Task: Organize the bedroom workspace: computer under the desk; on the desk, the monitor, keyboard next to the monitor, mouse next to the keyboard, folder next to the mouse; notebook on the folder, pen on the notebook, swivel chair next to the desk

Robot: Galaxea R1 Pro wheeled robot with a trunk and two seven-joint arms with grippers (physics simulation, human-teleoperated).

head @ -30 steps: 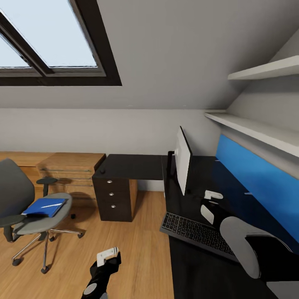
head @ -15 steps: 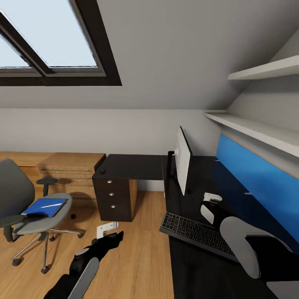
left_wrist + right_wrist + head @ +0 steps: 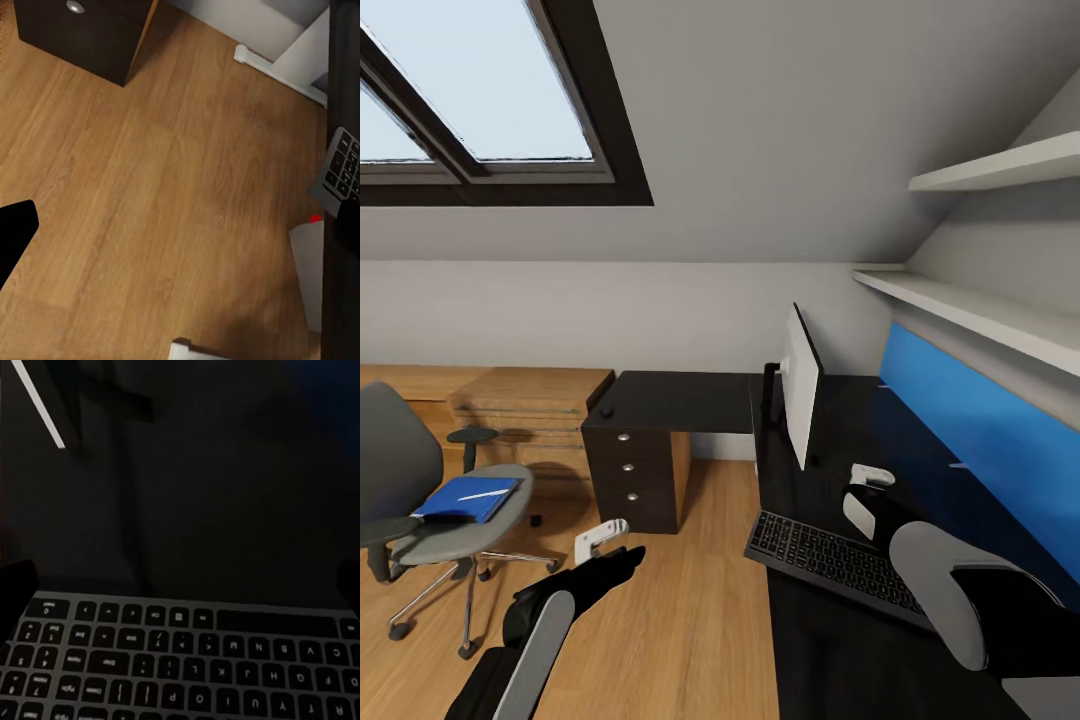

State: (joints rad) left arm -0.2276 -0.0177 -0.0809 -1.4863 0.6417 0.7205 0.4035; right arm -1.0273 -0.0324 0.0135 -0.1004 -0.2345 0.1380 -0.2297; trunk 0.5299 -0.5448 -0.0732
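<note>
On the swivel chair (image 3: 430, 500): folder (image 3: 468, 499).

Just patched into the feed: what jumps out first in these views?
The bright-blue folder lies on the swivel chair seat at the left, a pale pen on top. On the black desk to the right, the monitor stands edge-on behind the keyboard. The left gripper hangs over bare wood floor.

Folder (image 3: 468, 498) on swivel chair (image 3: 430, 500), left of desk (image 3: 840, 640) bearing monitor (image 3: 800, 385), keyboard (image 3: 830, 562).
</note>
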